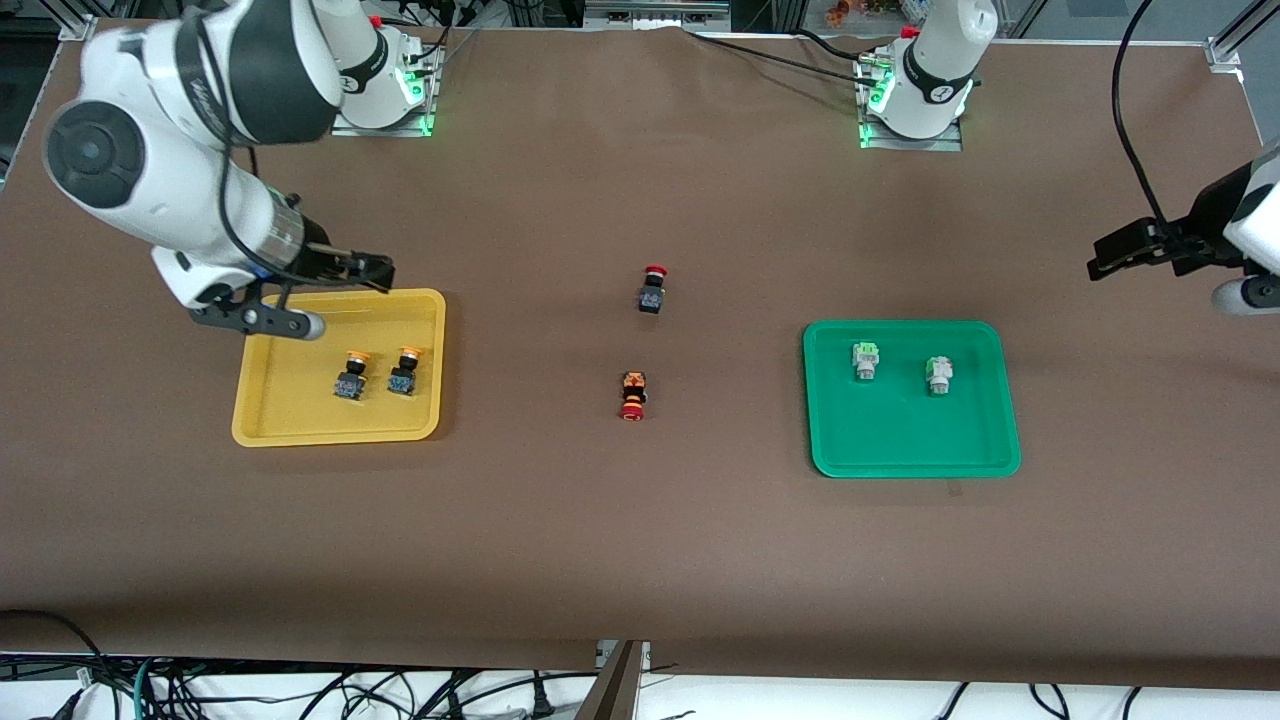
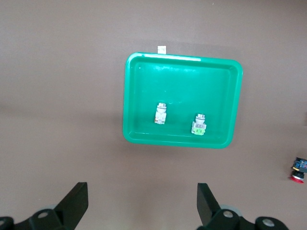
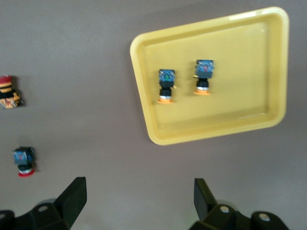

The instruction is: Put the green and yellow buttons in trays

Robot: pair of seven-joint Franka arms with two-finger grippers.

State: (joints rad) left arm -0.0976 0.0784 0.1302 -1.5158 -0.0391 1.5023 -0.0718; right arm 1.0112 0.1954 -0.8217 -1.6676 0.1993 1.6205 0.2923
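Two yellow-orange capped buttons lie in the yellow tray. Two pale green capped buttons lie in the green tray. My right gripper hangs over the yellow tray's corner toward the right arm's base. It is open and empty in the right wrist view, which shows the tray with both buttons. My left gripper is up over bare table beside the green tray. It is open and empty in the left wrist view, which shows the tray with both buttons.
Two red-capped switches lie on the brown table between the trays. They also show in the right wrist view. A small white tag lies by the green tray's rim.
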